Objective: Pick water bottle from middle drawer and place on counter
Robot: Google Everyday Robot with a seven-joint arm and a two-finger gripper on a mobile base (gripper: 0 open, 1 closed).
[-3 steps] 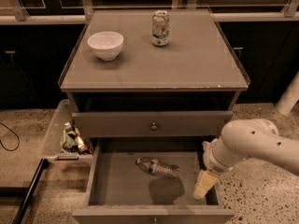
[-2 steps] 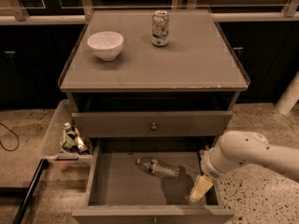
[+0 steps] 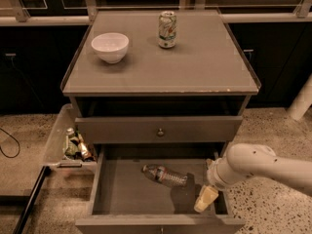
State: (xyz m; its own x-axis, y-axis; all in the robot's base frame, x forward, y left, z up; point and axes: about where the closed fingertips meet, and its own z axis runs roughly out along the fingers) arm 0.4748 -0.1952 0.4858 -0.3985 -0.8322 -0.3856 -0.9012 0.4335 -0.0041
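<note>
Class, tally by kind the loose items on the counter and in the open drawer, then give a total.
white bowl: 1, on the counter
soda can: 1, on the counter
water bottle: 1, in the middle drawer
Total: 3
The pincer hangs over the drawer's right front corner, apart from the bottle.

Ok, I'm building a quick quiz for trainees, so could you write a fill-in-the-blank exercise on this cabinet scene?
1. The small clear ribbed plastic water bottle lies on its ____ in the wide grey-brown wooden drawer.
2. On the flat grey counter, the white-green soda can stands beside a white ____.
3. The pale claw hangs in that drawer, on the bottle's ____ as the camera sees it.
Missing words: side; bowl; right.
</note>
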